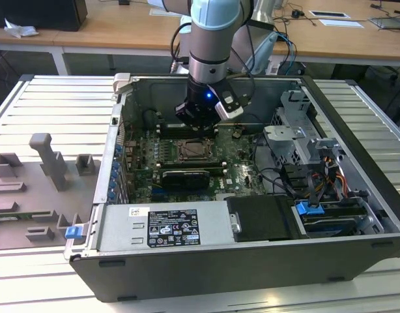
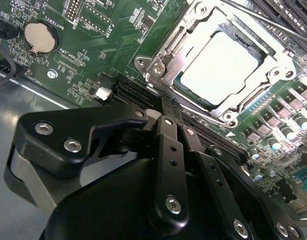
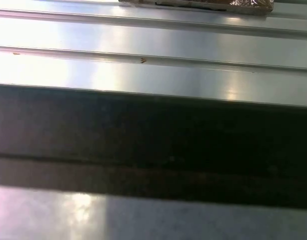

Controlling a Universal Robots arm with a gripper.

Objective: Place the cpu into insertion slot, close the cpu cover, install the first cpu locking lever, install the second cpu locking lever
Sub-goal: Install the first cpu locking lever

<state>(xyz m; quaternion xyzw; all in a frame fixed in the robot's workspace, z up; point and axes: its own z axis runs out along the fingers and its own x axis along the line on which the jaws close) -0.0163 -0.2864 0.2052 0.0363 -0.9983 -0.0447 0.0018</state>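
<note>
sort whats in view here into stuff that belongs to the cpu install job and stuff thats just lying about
Part of the job:
- cpu, seated in the insertion slot
- cpu cover, lying closed around the chip
- claw, beside the socket

Just lying about:
- coin battery
- long black card
- grey fixture blocks
- blue clip

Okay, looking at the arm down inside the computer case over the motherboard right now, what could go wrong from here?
1. The gripper hangs low beside the cpu cover, which lies over the cpu; a small sideways slip could scrape the frame or chip.
2. Small parts and a coin battery crowd the green board nearby and could be knocked.
3. Loose cables lie at the exterior view's right and might snag the arm.
</note>
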